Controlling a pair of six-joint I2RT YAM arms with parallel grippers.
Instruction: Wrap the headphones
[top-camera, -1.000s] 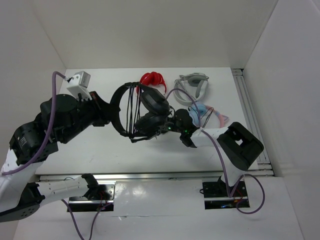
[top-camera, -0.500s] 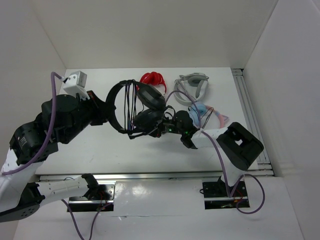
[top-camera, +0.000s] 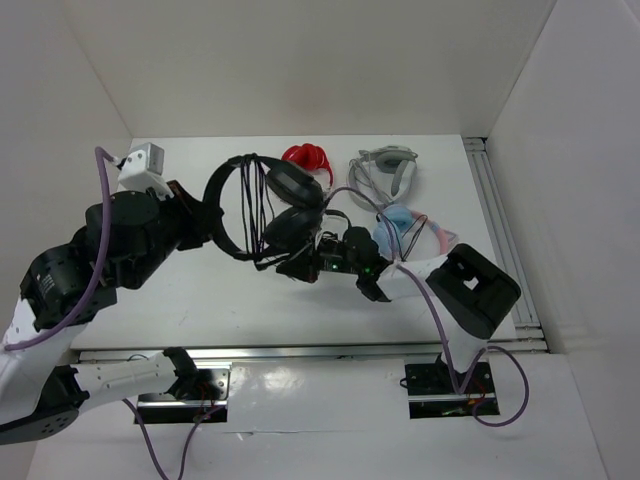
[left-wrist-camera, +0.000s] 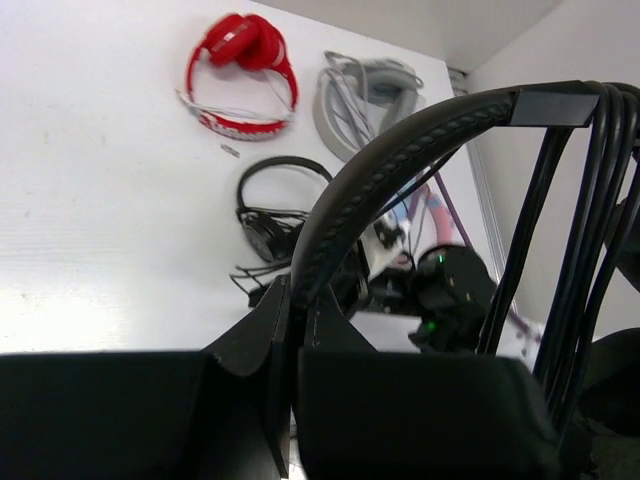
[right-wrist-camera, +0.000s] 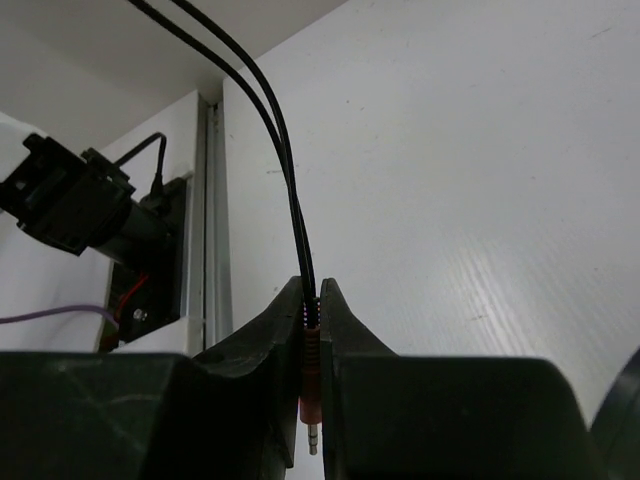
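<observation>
White walls are boxing in a white counter (top-camera: 210, 295), and over its middle the left end effector (left-wrist-camera: 291, 318) is clamping fully shut on the stitched headband of the large all-black over-ear headphones (top-camera: 272, 205), holding them up off the surface. Several turns of thin black cable (left-wrist-camera: 598, 180) are crossing the headband. The right end effector (right-wrist-camera: 310, 322) is pinching that cable at its jack plug (right-wrist-camera: 312, 430), jaws nearly together, just beside the earcups. Behind, red headphones (top-camera: 306, 157), grey headphones (top-camera: 388, 170) and a small black on-ear pair (left-wrist-camera: 272, 205) are lying flat.
</observation>
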